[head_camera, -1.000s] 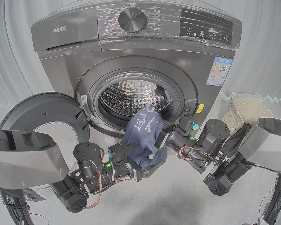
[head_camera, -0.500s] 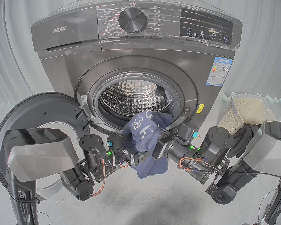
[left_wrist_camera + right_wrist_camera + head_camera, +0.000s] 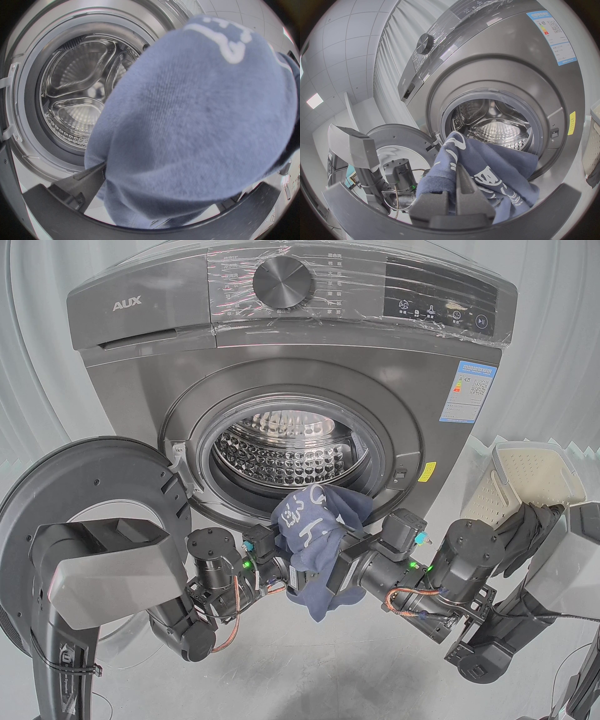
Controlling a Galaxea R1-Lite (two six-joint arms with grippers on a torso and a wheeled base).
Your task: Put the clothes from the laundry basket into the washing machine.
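Note:
A navy garment (image 3: 315, 534) with white print hangs bunched just below the lower rim of the washing machine's open port (image 3: 287, 446). My right gripper (image 3: 453, 190) is shut on a fold of it; in the head view that gripper (image 3: 334, 552) comes in from the right. From the left, my left gripper (image 3: 297, 574) sits under the garment (image 3: 193, 125), which drapes over it and hides its grip. The steel drum (image 3: 493, 125) behind looks bare. A cream laundry basket (image 3: 531, 477) stands at the right with a dark garment (image 3: 528, 530) hanging over its edge.
The washer's round door (image 3: 81, 490) stands swung open at the left, close to my left arm. Grey floor (image 3: 325, 665) lies open in front of the machine. Pale curtains hang behind on both sides.
My left arm has swung right and down toward the port. The right arm has drawn back a little. The garment has sunk slightly and bunched between the two grippers.

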